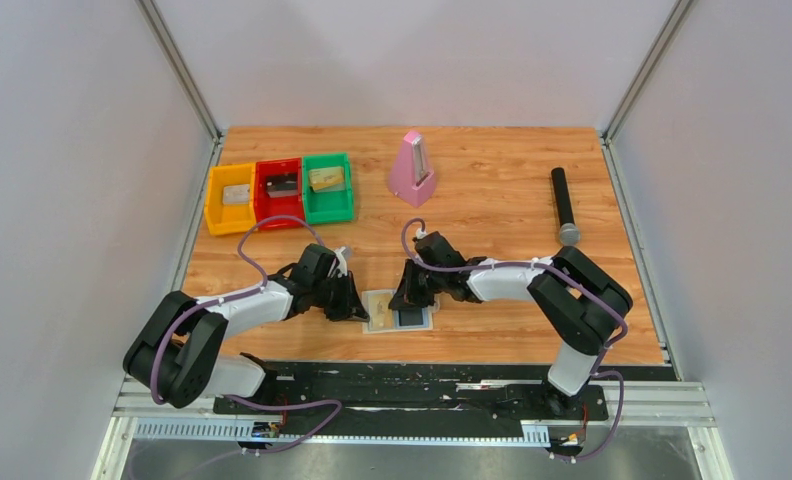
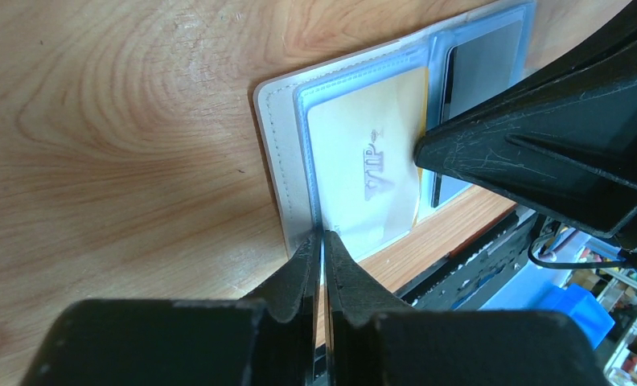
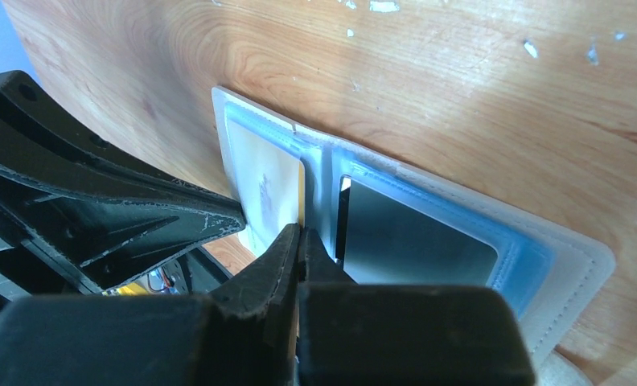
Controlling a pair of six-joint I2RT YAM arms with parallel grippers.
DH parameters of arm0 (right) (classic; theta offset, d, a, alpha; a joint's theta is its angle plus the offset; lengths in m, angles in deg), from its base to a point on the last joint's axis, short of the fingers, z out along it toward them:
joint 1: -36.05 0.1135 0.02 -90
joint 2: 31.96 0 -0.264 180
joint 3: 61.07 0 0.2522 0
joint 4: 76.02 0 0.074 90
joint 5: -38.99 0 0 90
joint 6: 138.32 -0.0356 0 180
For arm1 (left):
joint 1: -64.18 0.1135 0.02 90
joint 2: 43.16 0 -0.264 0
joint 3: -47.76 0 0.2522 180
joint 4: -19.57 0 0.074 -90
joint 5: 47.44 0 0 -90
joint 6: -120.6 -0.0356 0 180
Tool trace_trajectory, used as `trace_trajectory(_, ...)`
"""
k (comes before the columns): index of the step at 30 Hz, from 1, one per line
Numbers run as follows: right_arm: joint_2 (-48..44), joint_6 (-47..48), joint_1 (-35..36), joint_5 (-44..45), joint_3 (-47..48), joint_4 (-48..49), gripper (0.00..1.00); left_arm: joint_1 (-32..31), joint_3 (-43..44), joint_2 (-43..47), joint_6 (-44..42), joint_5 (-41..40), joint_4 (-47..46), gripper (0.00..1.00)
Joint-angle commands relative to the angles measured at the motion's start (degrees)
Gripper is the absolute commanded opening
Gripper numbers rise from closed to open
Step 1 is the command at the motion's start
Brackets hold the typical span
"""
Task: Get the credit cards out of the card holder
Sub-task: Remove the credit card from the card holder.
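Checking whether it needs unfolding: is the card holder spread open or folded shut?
Spread open. The card holder lies flat on the table, both blue panels up, the yellow card in one, the dark card in the other.

Wood-grain table (image 1: 492, 200), glossy plastic card holder (image 2: 279, 161)

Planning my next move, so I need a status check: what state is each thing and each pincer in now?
Card holder: open, lying flat.
Yellow card: in its sleeve.
Dark card: in its sleeve.
Left pincer: shut on the holder's edge.
Right pincer: shut at the yellow card's edge.
Metronome: upright.
Microphone: lying flat.
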Motion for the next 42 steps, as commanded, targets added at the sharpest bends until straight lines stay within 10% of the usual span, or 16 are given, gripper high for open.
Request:
trace_trajectory(1,-1.09,0.44,0.20,-1.81,-1.32,4.26,0.00,-0.17,-0.38,-0.92,-2.15,-1.62,1.02,0.12)
trace_trajectory(42,-6.49,8.67,-4.66,-16.18,-8.57,10.39,0.00,-0.21,-0.61,-4.16,-2.04,-3.45,2.36,0.14)
